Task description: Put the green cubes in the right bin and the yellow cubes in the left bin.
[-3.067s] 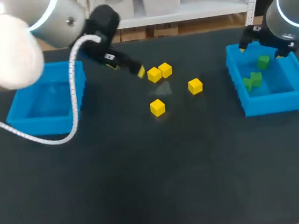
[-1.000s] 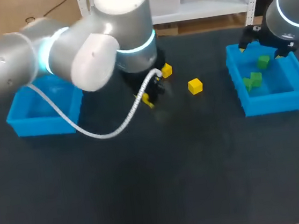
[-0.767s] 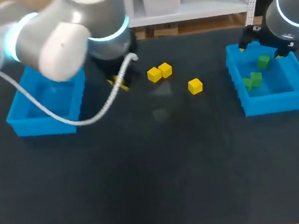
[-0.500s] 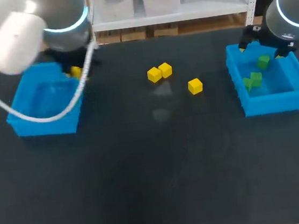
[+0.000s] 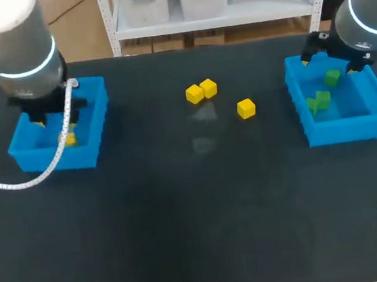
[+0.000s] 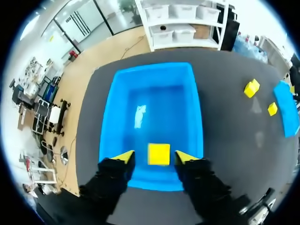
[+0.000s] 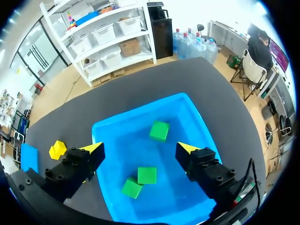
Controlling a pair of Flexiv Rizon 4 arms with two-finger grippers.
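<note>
no readable text, labels or numbers — none

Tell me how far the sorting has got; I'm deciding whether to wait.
Done: three green cubes lie in the right bin, and one yellow cube sits in the left bin, loose between the fingers of the open left gripper. In hand: nothing; the right gripper hangs open over its bin. Left: three yellow cubes on the table.
</note>
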